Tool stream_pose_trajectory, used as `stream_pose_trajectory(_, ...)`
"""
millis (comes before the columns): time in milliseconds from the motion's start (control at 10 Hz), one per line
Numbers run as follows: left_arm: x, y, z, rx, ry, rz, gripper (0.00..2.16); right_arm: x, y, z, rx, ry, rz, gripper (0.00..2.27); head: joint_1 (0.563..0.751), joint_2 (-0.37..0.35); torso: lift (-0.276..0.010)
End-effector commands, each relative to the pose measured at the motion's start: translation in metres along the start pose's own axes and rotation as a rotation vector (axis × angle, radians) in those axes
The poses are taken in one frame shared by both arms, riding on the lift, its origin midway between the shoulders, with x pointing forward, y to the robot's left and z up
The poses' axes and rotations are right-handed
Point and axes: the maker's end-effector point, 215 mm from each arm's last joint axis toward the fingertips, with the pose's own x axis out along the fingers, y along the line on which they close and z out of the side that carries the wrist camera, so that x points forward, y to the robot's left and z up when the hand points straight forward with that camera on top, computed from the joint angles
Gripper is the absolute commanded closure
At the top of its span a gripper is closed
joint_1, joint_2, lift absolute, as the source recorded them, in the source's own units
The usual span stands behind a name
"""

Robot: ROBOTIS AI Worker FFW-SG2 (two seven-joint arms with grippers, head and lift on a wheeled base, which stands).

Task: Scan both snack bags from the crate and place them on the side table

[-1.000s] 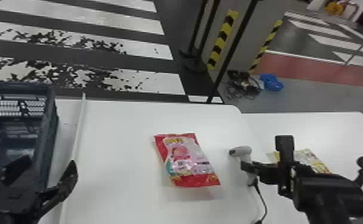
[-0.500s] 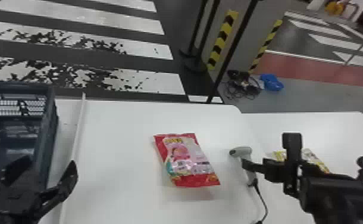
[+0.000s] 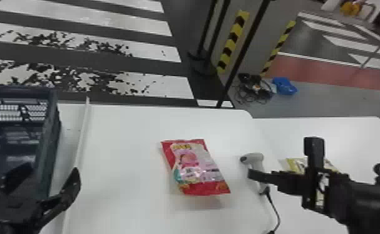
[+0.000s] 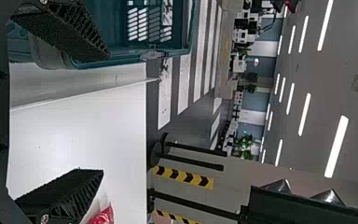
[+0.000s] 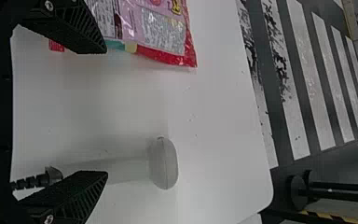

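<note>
The white bench [image 3: 121, 130] fills lower centre, a side bench [image 3: 354, 133] at right, the crate [image 3: 52, 149] at left edge. Left pincer [image 3: 52, 171], lower left, and right pincer [image 3: 263, 177], lower right, gape unclenched, empty. Mid-frame lies the red bag [image 3: 195, 168]; the right wrist view shows its fine print [image 5: 163, 30]. The yellow bag [image 3: 296, 165] lies right, a scanner [image 3: 256, 159] between.

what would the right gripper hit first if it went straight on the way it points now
Probably the scanner, which lies ahead of one finger of the right gripper; depth is unclear, though, so it might meet the white table instead.
</note>
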Motion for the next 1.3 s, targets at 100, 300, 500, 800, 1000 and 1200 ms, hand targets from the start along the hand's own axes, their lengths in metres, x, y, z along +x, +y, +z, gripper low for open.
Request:
stream_pose_trajectory(100, 0.001, 0.000, 0.000, 0.001, 0.002, -0.002, 0.07, -0.004, 0.036, -0.016, 0.083, 0.061, 0.125, 0.08, 0.695, -0.350, -0.095)
stream_pose_trajectory(300, 0.002, -0.002, 0.002, 0.004, -0.002, -0.005, 0.07, 0.000, 0.059, -0.017, 0.116, 0.090, 0.202, 0.08, 0.695, -0.350, -0.095)
stream_pose_trajectory(500, 0.002, -0.003, 0.002, 0.003, -0.002, -0.007, 0.07, 0.019, 0.064, -0.021, 0.130, 0.130, 0.219, 0.08, 0.695, -0.329, -0.095)
stream_pose_trajectory(800, 0.002, -0.002, 0.000, 0.003, 0.001, -0.006, 0.07, 0.046, 0.066, -0.030, 0.106, 0.164, 0.228, 0.08, 0.695, -0.308, -0.095)
stream_pose_trajectory(1000, 0.002, -0.002, 0.001, 0.003, 0.000, -0.006, 0.07, 0.062, 0.066, -0.031, 0.078, 0.175, 0.220, 0.08, 0.695, -0.299, -0.095)
stream_pose_trajectory(1200, 0.002, -0.001, -0.001, 0.001, 0.004, -0.004, 0.07, 0.070, 0.070, -0.037, 0.063, 0.198, 0.220, 0.08, 0.695, -0.292, -0.095)
